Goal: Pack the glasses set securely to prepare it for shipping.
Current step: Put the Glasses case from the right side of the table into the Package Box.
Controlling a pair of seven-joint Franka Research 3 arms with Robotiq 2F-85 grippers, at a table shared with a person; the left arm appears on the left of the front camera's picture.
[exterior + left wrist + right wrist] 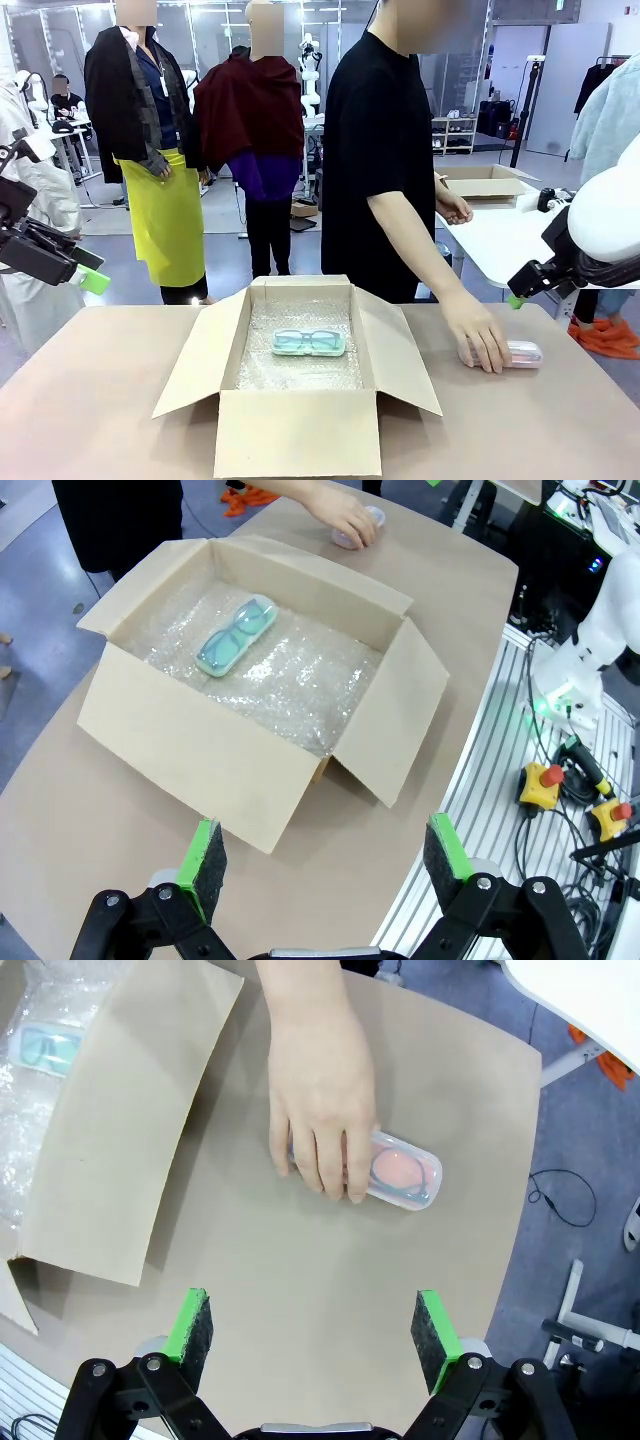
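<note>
Green-padded right tool (312, 1310), jaws apart, hovers short of a person's hand (318, 1100) on the clear plastic pink-glasses case (405, 1172): likely light, slick, best pinched across its width.

Box (300, 440): plain brown cardboard, no print to be seen.
Lining (300, 680): clear bubble wrap with a silvery, dotted sheen.
Mint case (309, 342): clear plastic, mint-green frames inside.
Pink case (405, 1172): clear plastic, pink showing through.
Table (80, 400): even tan-brown, no pattern.
Left gripper (325, 855): black, with bright green pads (205, 852).
Right gripper (312, 1330): black, green pads as well.
Right arm (610, 215): white shell.
Person's shirt (375, 150): solid black.
</note>
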